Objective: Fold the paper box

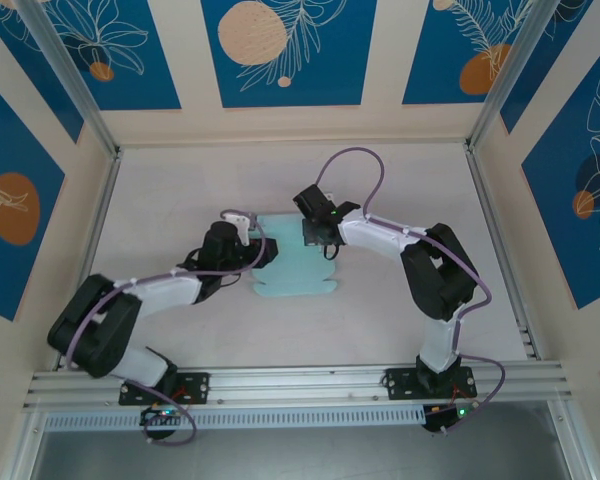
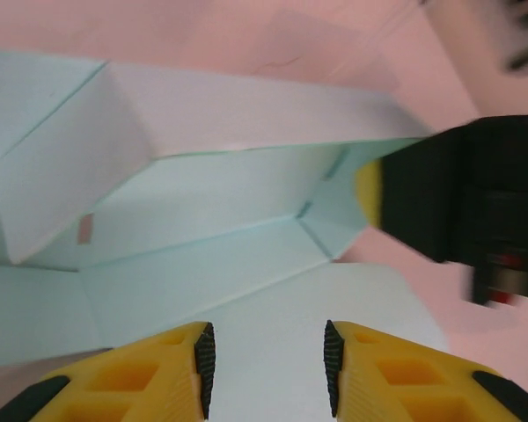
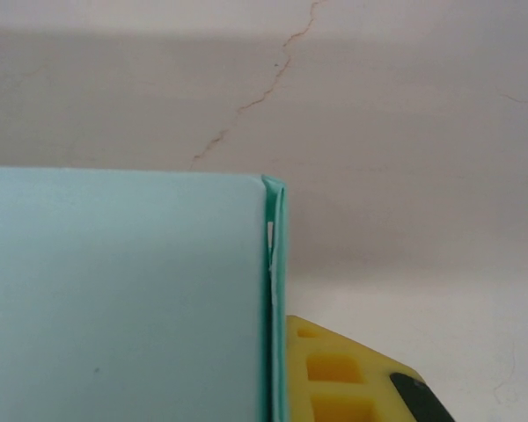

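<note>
While the paper box (image 1: 295, 268) lies half folded on the table (image 1: 400, 180), the right gripper (image 1: 320, 232) is closed on its far edge; the left gripper (image 2: 268, 352) leans low over its left side, fingers partly apart, gripping nothing.

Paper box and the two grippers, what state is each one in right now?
paper box, partly folded: lying on the table with a panel raised along its crease.
left gripper, open, fingers apart above a flat panel of the box.
right gripper, shut on the box's far right edge.
</note>
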Motion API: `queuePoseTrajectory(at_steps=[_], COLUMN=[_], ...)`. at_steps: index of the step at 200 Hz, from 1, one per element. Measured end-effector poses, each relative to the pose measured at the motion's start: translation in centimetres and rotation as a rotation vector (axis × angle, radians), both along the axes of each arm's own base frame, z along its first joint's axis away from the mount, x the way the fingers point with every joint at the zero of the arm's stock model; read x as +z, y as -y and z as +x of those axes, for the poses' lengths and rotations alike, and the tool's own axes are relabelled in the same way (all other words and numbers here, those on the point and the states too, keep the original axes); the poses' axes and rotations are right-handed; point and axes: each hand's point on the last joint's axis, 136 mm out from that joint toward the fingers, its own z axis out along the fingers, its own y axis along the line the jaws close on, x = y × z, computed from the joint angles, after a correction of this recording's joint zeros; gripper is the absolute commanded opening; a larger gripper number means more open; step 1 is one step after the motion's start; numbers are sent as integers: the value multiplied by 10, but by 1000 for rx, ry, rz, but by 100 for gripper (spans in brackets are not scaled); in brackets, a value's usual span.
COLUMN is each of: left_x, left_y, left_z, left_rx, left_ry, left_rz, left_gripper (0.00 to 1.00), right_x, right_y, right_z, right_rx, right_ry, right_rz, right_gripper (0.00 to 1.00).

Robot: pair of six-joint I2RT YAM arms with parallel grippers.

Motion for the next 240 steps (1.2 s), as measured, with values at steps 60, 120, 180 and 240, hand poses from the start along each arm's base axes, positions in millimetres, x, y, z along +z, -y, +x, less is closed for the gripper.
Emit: queuePoseTrajectory(at_steps=[60,120,180,240], left_x=[83,-8,-68,-72], left_y=[-44,-143,-141,-118], left_z=[-31,16,43,72], left_rx=[40,352,319,232], left_ry=[188,-37,-181,-156], left_rz=[-1,103,91,6], left_gripper=[41,37,36,37], right_x=[0,0,0,0], right_y=[-2,-2,-3,-7], right_z=[2,1,1,4], right_rx=[1,3,11,15], right_ry=[0,-3,-3,-8], right_rz=[1,4,4,9], right_gripper=[0,0,0,0])
